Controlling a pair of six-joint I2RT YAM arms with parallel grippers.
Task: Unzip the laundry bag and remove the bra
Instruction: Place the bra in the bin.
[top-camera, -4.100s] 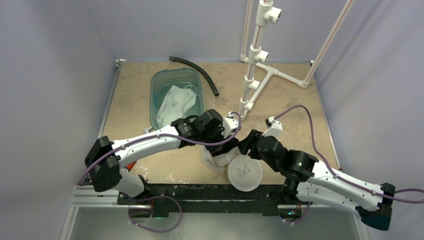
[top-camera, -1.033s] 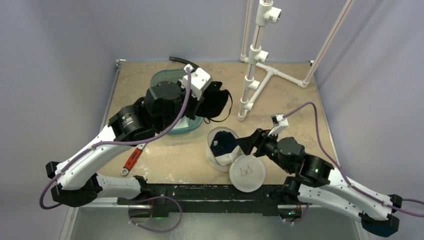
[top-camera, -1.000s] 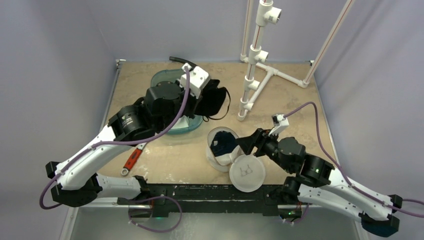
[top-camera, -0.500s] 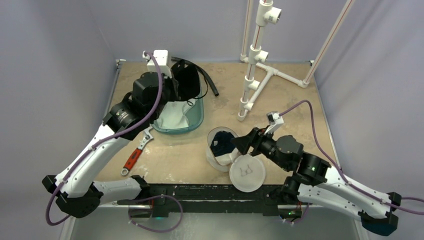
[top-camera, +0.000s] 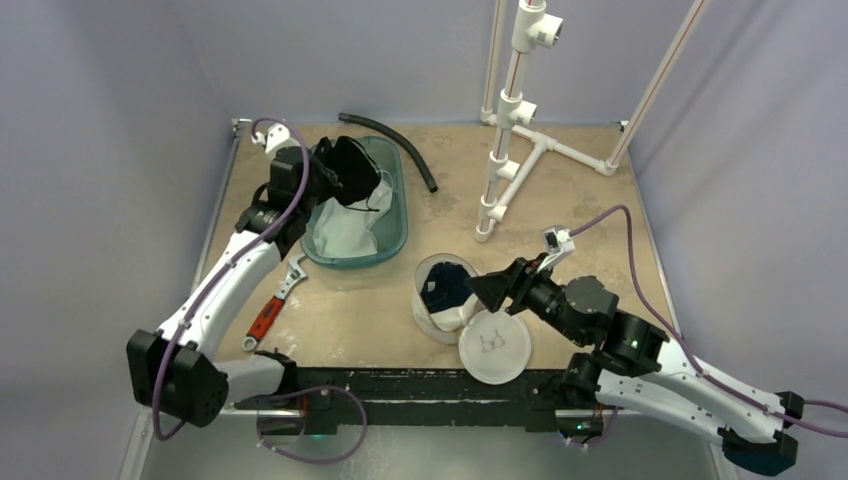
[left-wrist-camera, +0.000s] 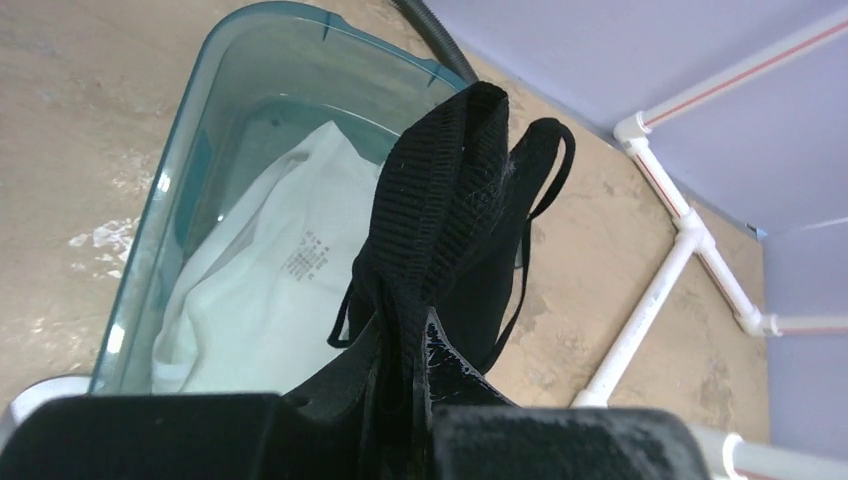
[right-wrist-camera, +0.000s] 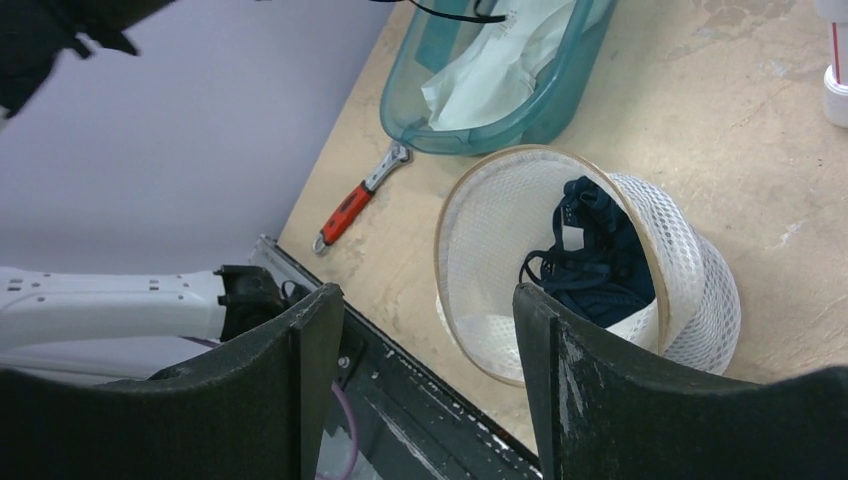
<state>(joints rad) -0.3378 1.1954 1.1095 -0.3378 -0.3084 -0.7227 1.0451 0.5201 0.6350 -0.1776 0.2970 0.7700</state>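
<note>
Left gripper (top-camera: 325, 176) is seen clamped shut on a black bra (top-camera: 352, 168), which is pinched by its band and held in the air over the far end of the teal tub (top-camera: 396, 215). In the left wrist view the bra (left-wrist-camera: 450, 200) is seen folded over itself, thin straps looped at its sides, with the tub's rim (left-wrist-camera: 180, 170) behind it. A white garment (top-camera: 345, 232) is seen lying crumpled inside the tub. The laundry bag (top-camera: 432, 312) is found near the front middle of the table (top-camera: 580, 200), close to the tub, unzipped and tilted, its mouth gaping. Its flat round top (top-camera: 494, 346), marked with a small outline, is laid on the table against the bag's near side. A dark blue garment (right-wrist-camera: 590, 265) is seen bunched inside the mesh wall (right-wrist-camera: 690, 270). Right gripper (top-camera: 488, 290) is held just beside the bag's right side, jaws spread wide, nothing gripped; contact with the bag cannot be told. A red-handled wrench (top-camera: 272, 305) is noted on the table near the tub's near-left corner. A black hose (top-camera: 395, 140) is laid past the tub's far end, and a white pipe frame (top-camera: 510, 130) is stood at the far right.
</note>
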